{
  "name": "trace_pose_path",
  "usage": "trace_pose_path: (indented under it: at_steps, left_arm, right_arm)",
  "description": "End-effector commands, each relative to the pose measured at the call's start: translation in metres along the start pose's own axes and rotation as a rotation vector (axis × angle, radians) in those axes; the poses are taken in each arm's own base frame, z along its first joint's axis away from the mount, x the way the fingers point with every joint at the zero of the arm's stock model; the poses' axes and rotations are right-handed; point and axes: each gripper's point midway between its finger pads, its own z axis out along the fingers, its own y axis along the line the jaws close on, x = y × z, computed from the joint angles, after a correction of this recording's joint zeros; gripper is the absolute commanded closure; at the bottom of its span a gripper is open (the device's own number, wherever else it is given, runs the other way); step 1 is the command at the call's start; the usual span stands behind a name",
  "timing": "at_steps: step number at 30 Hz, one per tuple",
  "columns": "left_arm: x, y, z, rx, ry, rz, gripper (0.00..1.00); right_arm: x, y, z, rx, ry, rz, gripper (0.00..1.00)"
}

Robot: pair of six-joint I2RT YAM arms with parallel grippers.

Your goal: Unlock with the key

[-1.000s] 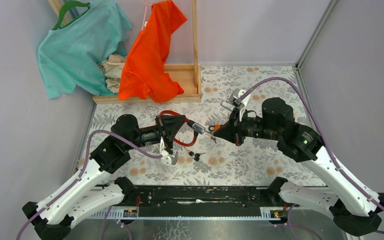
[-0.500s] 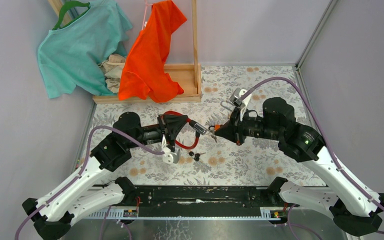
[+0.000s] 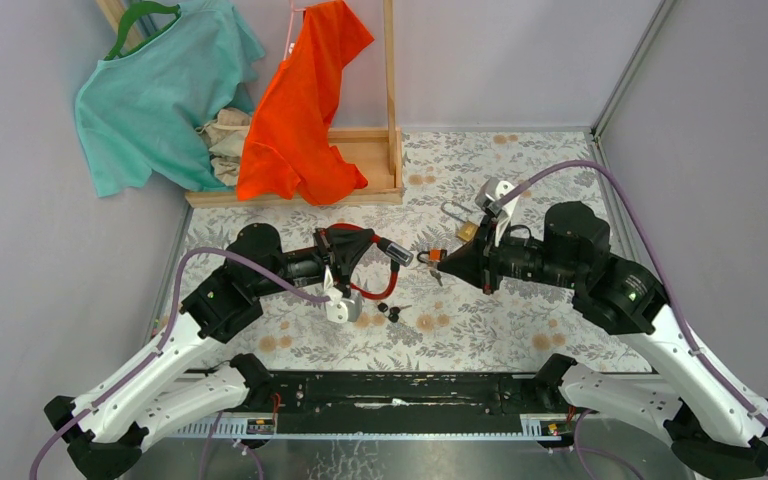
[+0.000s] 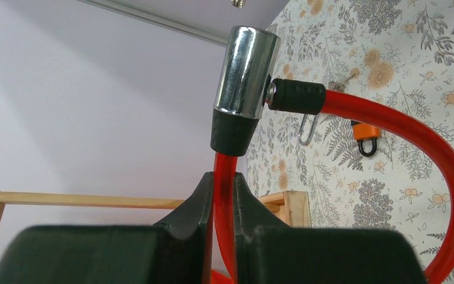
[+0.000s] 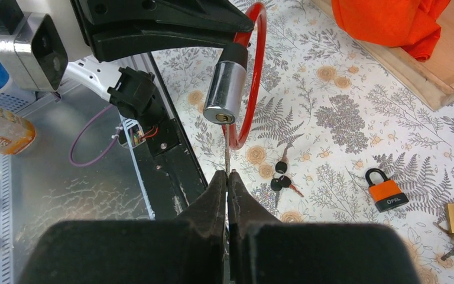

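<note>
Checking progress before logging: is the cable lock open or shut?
Shut. The cable lock has its black end plug seated in the side of the chrome cylinder, so the red loop is closed.

Red cable lock (image 4: 399, 123), chrome barrel (image 4: 246, 71); orange padlock (image 5: 386, 191); floral-patterned table (image 3: 520, 322); teal shirt (image 3: 150, 100); orange shirt (image 3: 300, 110).

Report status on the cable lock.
Left gripper shut on red cable. Right gripper shut on key, tip short of lock cylinder keyhole, not inserted. Path clear; orange padlock lies aside.
</note>
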Motion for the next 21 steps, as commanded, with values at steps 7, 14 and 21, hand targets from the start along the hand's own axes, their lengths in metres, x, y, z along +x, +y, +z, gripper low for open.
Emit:
trace_pose_path:
  at_steps: [7,14,21]
  left_arm:
    - [-0.0145,0.0282,-0.0044,-0.08,-0.033,0.039,1.0]
    - [-0.0135,0.0261,-0.0041,-0.076,-0.031,0.043,1.0]
    - [-0.0132,0.0246,-0.0042,-0.071,-0.03,0.053,1.0]
  right_arm:
    - [-0.0095,0.0058,0.0103,-0.046,-0.008,-0.011,1.0]
    - [-0.0087,0.0062,0.0111,-0.049,-0.008,-0.008,1.0]
    - [-0.0116,0.0054,0.0093,-0.04,-0.02,-0.014,1.0]
